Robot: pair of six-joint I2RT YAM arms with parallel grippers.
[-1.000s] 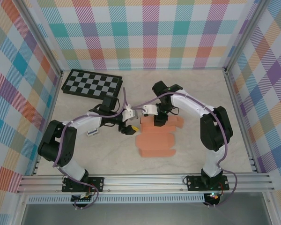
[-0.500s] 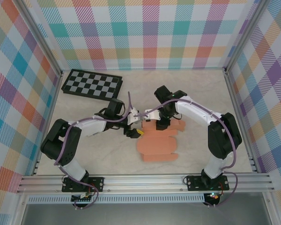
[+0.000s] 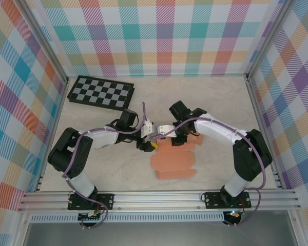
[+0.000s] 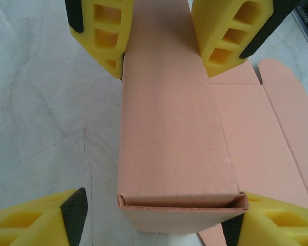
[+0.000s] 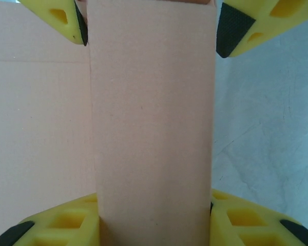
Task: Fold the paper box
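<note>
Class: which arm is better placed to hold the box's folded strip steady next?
Probably right: the right claw hugs both sides of the paper box strip, while the left claw shows a gap beside one finger.

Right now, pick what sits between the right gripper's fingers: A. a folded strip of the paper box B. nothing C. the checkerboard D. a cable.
A: in the right wrist view the right gripper has its fingers flanking a folded strip of the paper box; the checkerboard lies apart, far left.
</note>
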